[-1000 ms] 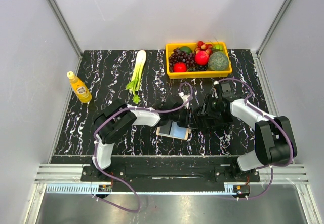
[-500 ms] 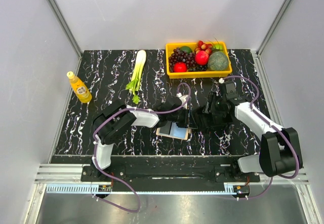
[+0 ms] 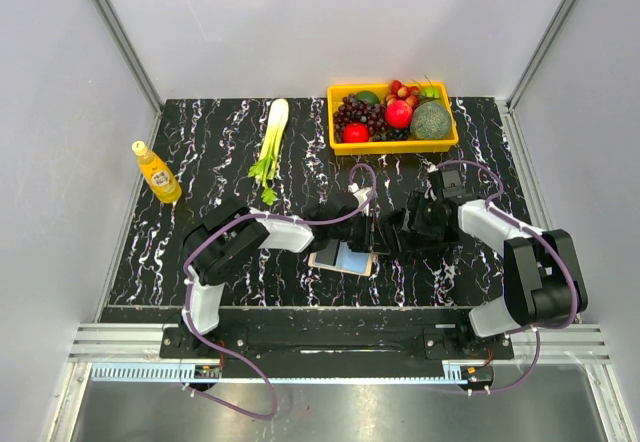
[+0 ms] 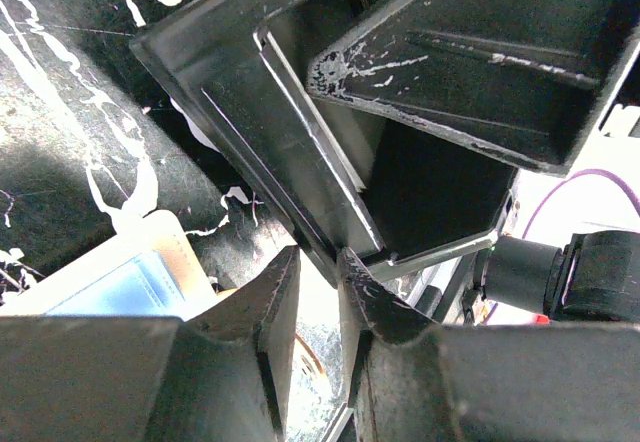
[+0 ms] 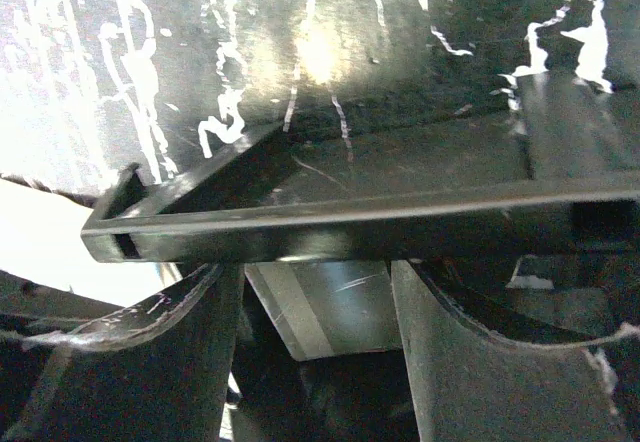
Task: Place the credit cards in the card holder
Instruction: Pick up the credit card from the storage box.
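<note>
The card holder [image 3: 343, 258] is the black slotted rack at my grippers, and also shows in the left wrist view [image 4: 110, 277]. My left gripper is at its left edge and my right gripper is over it. My right gripper [image 3: 390, 234] [image 5: 315, 272] has a dark grey credit card [image 5: 340, 307] with a lighter stripe spanning between its fingers. The card also shows in the left wrist view [image 4: 430, 202]. My left gripper [image 3: 368, 224] [image 4: 318, 257] has its fingers close together with a narrow bright gap, its tips at the edge of the card holder. Other cards, light blue among them, lie on the table.
A yellow tray [image 3: 392, 148] of fruit stands at the back right. A celery stalk [image 3: 272, 137] lies at the back middle and an orange juice bottle [image 3: 157, 172] stands at the left. Grey walls close the table on three sides.
The right arm's elbow swung outward to the right, then came back in. Both grippers stayed at the card holder. The left arm barely moved.
</note>
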`<action>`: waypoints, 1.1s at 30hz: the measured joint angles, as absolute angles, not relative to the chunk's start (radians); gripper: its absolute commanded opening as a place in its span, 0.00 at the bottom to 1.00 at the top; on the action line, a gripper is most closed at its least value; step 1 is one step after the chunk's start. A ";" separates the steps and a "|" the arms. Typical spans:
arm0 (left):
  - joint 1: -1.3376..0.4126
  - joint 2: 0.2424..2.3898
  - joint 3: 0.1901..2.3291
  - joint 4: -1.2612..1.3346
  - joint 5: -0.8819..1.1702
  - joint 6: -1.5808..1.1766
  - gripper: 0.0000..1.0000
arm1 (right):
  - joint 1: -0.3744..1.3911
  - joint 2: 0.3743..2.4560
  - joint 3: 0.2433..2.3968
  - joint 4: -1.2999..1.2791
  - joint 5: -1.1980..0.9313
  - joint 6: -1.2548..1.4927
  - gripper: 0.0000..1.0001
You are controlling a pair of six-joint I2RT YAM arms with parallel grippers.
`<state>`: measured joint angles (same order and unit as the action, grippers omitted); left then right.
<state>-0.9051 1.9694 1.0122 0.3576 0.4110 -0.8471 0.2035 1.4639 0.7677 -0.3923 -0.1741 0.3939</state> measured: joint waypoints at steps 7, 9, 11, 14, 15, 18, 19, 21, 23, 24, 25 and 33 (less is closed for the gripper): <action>-0.905 1.969 1.012 0.357 0.413 -0.847 0.25 | 0.200 1.475 0.745 -0.330 -0.258 0.403 0.60; -0.904 1.969 1.012 0.357 0.415 -0.847 0.25 | 0.197 1.471 0.743 -0.328 -0.265 0.405 0.58; -0.904 1.969 1.012 0.356 0.417 -0.847 0.25 | 0.194 1.468 0.739 -0.327 -0.270 0.406 0.55; -0.901 1.969 1.012 0.352 0.423 -0.847 0.25 | 0.193 1.463 0.738 -0.326 -0.274 0.406 0.47; -0.901 1.969 1.012 0.352 0.425 -0.847 0.25 | 0.193 1.460 0.738 -0.326 -0.273 0.406 0.46; -0.899 1.969 1.011 0.349 0.431 -0.849 0.25 | 0.189 1.447 0.738 -0.326 -0.277 0.410 0.40; -0.899 1.969 1.010 0.349 0.431 -0.851 0.25 | 0.189 1.438 0.738 -0.326 -0.279 0.410 0.40; -0.899 1.967 1.008 0.350 0.433 -0.855 0.25 | 0.189 1.415 0.736 -0.326 -0.287 0.417 0.39; -0.899 1.966 1.007 0.349 0.432 -0.857 0.25 | 0.189 1.391 0.736 -0.326 -0.307 0.423 0.39; -0.899 1.966 1.007 0.349 0.432 -0.858 0.25 | 0.189 1.381 0.736 -0.326 -0.320 0.426 0.37; -0.898 1.966 1.007 0.349 0.432 -0.858 0.25 | 0.190 1.377 0.736 -0.326 -0.331 0.427 0.36; -0.892 1.965 1.007 0.345 0.432 -0.859 0.25 | 0.189 1.375 0.736 -0.321 -0.362 0.427 0.29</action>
<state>-0.8921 1.9652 1.0073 0.3454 0.4324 -0.8585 0.1886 1.3750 0.7361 -0.3206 -0.3622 0.4274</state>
